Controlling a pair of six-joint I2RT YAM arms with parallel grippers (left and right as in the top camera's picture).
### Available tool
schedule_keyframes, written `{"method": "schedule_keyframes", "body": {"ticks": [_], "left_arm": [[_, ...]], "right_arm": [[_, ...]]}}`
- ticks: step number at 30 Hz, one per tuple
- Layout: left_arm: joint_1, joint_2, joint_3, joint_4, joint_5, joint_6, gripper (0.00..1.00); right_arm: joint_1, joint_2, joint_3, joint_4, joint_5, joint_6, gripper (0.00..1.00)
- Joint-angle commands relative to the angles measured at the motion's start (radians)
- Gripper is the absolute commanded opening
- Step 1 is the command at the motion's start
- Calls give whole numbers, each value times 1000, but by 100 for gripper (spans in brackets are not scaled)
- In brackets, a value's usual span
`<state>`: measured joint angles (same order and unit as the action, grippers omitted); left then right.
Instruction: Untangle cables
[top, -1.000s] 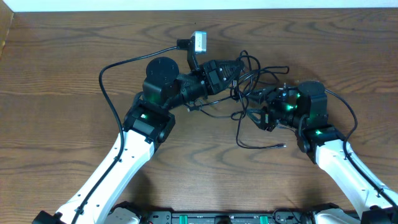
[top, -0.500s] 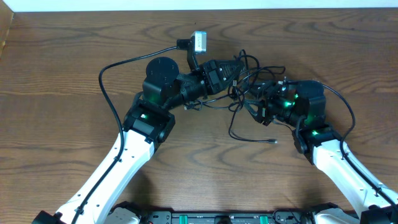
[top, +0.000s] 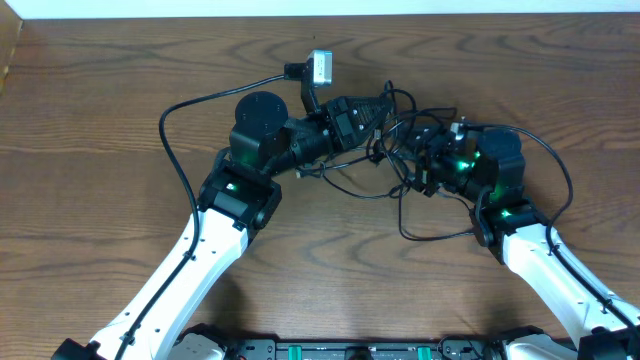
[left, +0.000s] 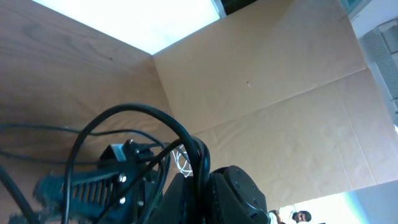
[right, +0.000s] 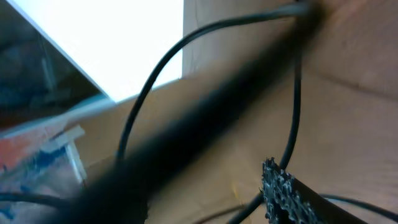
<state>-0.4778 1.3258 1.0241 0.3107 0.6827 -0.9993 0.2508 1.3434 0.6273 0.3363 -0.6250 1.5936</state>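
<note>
The separating step is in hand, I judge. The cables (top: 403, 135), a black knot, sit between the two hands at about 2 o'clock from the centre of the table (top: 100, 120), with one loose loop trailing toward 6 o'clock onto the wood. The left hand (top: 383, 118) is pressed together, seemingly on a strand, though the knot hides the contact. The right hand (top: 428, 165) is partly spread, not pinching. The next move calls for drawing the hands apart gently while watching for snags. No container is in view.
</note>
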Motion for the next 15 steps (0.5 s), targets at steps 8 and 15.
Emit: {"method": "schedule_keyframes", "body": {"ticks": [8, 15], "left_arm": [[5, -13, 12, 6, 18, 3, 8], [5, -13, 12, 6, 17, 3, 8]], "right_arm": [[0, 5, 1, -62, -179, 6, 64], [0, 5, 1, -71, -175, 22, 69]]}}
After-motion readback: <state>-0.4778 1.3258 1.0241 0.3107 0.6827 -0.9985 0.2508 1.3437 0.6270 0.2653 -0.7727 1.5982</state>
